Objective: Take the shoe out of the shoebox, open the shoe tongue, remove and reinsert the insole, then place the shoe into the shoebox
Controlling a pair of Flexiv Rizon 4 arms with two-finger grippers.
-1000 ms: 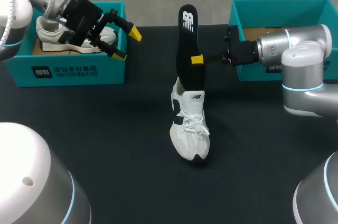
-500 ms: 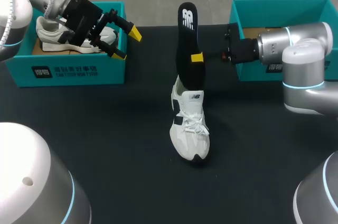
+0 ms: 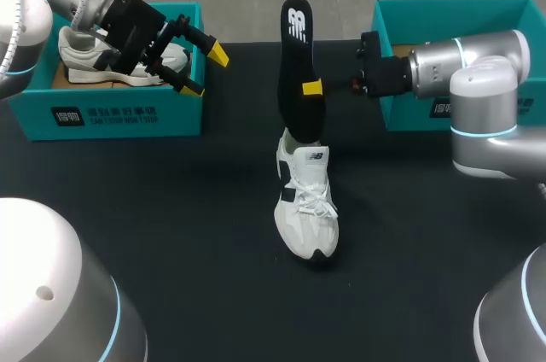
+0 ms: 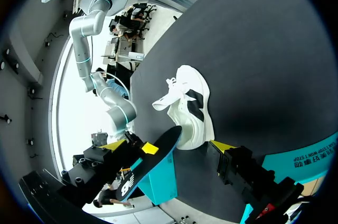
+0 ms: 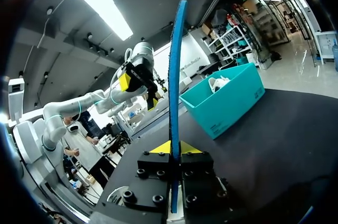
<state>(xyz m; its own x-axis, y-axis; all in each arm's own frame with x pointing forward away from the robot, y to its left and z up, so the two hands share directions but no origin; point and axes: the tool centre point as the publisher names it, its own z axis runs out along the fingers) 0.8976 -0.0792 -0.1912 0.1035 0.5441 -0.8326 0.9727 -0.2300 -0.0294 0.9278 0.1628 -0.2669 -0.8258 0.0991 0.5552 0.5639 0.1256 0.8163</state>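
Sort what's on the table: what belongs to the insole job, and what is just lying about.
Job in hand:
- black insole, clamped in the right gripper
- white shoe standing on the table
- shoebox at right, seemingly empty

Lying about:
- left shoebox
- second shoe inside it
- left gripper, open beside that box, holding nothing

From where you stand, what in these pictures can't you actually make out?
Head view: the right gripper's far finger is behind the insole.
Head view: the right arm covers much of the right shoebox's inside.
Head view: the left gripper hides part of the second shoe in the left shoebox.
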